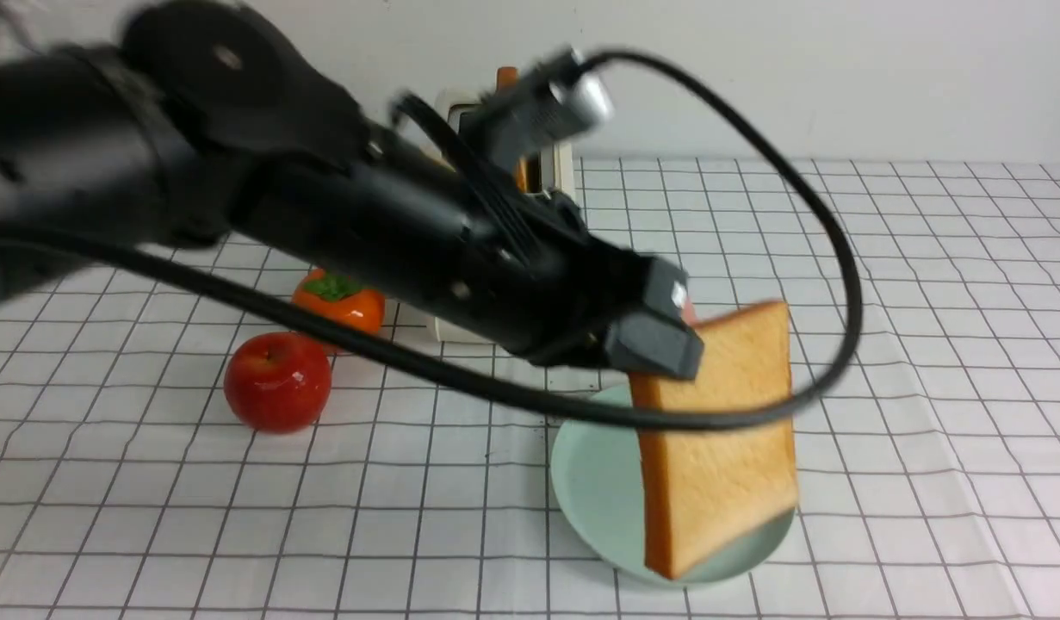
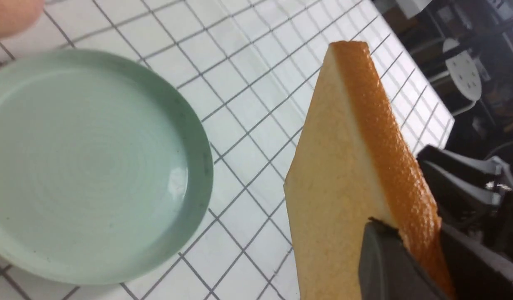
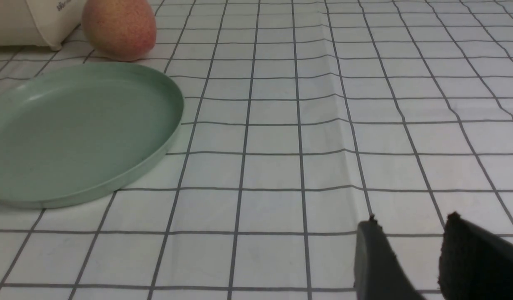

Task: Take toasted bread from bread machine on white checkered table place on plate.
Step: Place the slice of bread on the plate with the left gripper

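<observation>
The left arm (image 1: pixel 323 198) is blurred in the front view and covers most of the bread machine (image 1: pixel 557 172); only bits of its top, side and base show. An orange fruit (image 1: pixel 344 303) sits half hidden behind the arm's cable. The toasted bread (image 1: pixel 723 439), clamped in the left gripper (image 1: pixel 667 323), masks the right part of the plate (image 1: pixel 594 491). The right gripper (image 3: pixel 411 217) shows only its fingertips, cut off by the picture's edge. A pink fruit (image 2: pixel 10 14) is a blurred, cropped corner patch.
</observation>
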`<state>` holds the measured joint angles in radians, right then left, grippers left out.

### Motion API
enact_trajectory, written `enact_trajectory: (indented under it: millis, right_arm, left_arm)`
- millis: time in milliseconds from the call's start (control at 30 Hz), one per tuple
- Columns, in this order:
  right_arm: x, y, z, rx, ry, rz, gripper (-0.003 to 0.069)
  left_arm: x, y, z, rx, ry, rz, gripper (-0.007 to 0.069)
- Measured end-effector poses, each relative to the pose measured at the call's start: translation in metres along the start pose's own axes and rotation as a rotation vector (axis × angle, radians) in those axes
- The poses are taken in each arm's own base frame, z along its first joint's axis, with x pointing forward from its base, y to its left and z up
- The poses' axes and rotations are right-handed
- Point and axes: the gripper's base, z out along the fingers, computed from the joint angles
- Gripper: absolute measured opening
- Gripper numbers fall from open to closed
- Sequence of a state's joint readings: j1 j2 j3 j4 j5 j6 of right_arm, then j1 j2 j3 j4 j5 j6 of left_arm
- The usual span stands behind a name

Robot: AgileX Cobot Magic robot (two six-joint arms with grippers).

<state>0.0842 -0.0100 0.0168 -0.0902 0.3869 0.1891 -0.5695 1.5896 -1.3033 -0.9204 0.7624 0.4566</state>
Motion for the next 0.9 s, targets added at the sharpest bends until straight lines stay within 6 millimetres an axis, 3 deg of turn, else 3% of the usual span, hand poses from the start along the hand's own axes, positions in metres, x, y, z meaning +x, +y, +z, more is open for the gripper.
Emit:
enact_trajectory:
  millis: [33, 300, 567, 800, 900]
  right_arm:
    - [0.000, 0.000, 0.000, 0.000, 0.000, 0.000, 0.0240]
    - [0.000, 0.000, 0.000, 0.000, 0.000, 0.000, 0.0240]
    - [0.000, 0.000, 0.000, 0.000, 0.000, 0.000, 0.0240]
    - [0.000, 0.000, 0.000, 0.000, 0.000, 0.000, 0.0240]
    - [0.000, 0.000, 0.000, 0.000, 0.000, 0.000, 0.0240]
  left_arm:
    - [0.002, 0.008, 0.016, -0.017, 0.001, -0.016, 0.0095]
    - [0.005, 0.051, 0.065, -0.081, 0.002, -0.102, 0.0095]
    - [0.011, 0.070, 0.090, -0.073, -0.001, -0.146, 0.0095]
    - [0.011, 0.077, 0.095, -0.110, -0.012, -0.124, 0.0111]
    - [0.012, 0.078, 0.095, -0.123, -0.003, -0.097, 0.0290]
